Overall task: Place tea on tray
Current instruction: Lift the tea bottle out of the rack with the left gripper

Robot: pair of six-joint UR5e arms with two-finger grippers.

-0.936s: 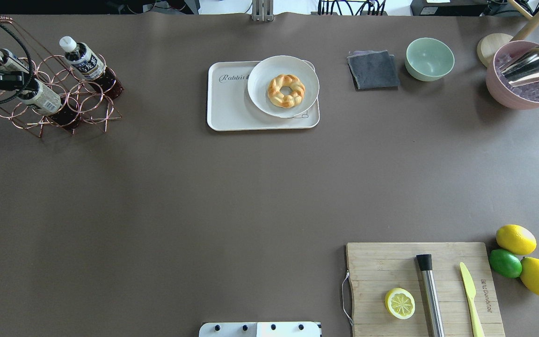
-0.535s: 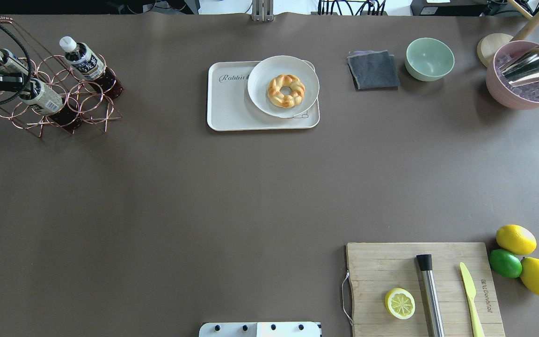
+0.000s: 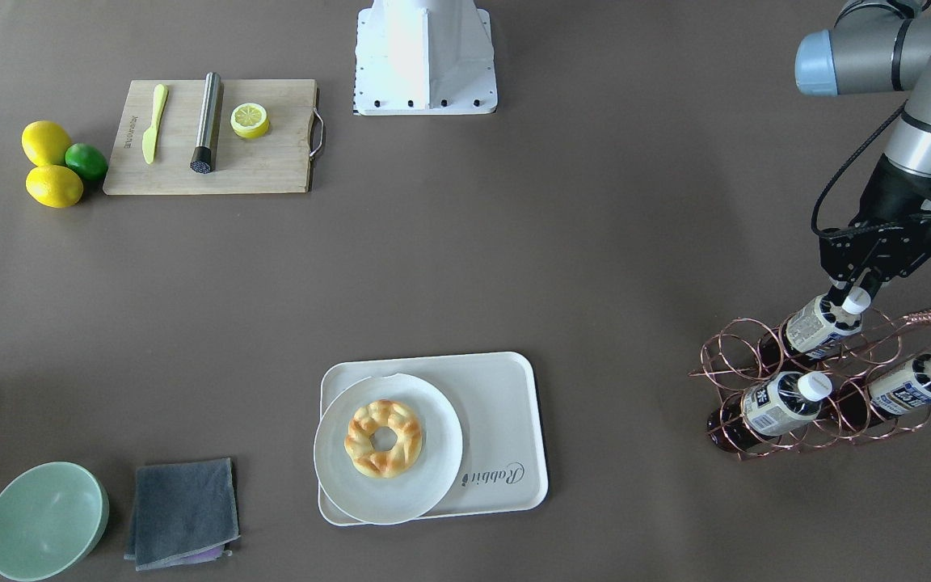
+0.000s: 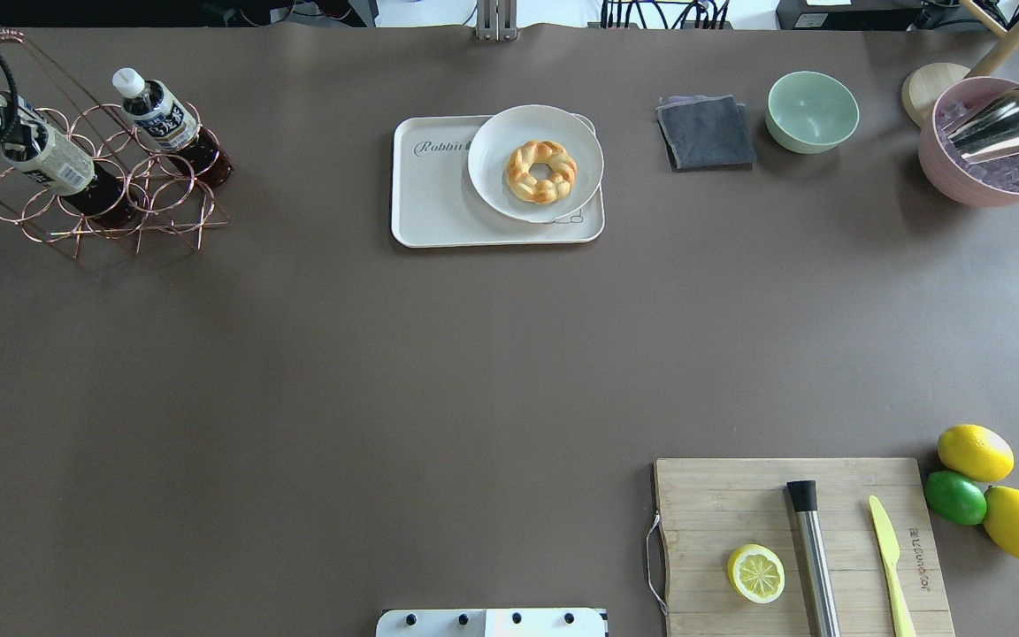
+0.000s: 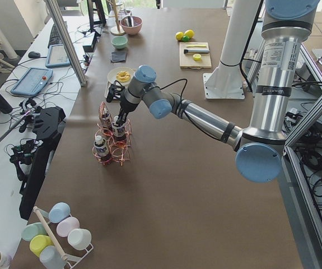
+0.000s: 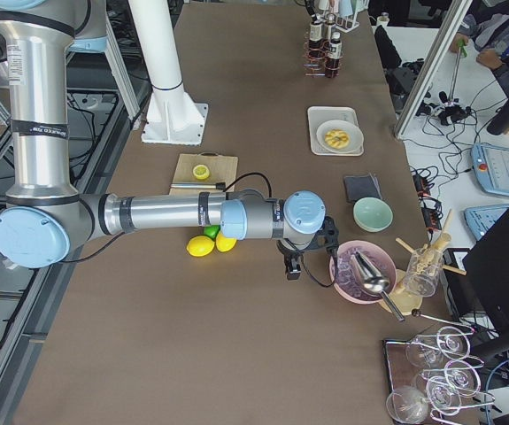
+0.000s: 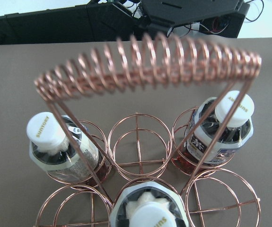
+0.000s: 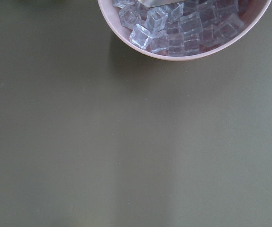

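Note:
Three tea bottles stand in a copper wire rack (image 4: 151, 190) at the table's left far corner. My left gripper (image 3: 853, 293) is shut on the white cap of one tea bottle (image 3: 817, 326), which leans, partly raised out of its ring. That bottle (image 4: 48, 157) shows at the left edge of the overhead view. The other two bottles (image 3: 781, 400) (image 3: 910, 384) rest in their rings. The cream tray (image 4: 434, 199) marked "Rabbit" lies far off to the right of the rack. My right gripper (image 6: 291, 266) hovers beside a pink bowl; I cannot tell whether it is open or shut.
A white plate (image 4: 496, 190) with a ring pastry covers the tray's right part. Beyond it lie a grey cloth (image 4: 706, 131), a green bowl (image 4: 812, 111) and a pink ice bowl (image 4: 961, 181) with a scoop. A cutting board (image 4: 722, 504) and citrus fruit (image 4: 974, 451) sit near the robot.
My left gripper has drawn back toward the overhead view's upper left, and the tea bottle it holds has come up and along with it, out of its lower rack position.

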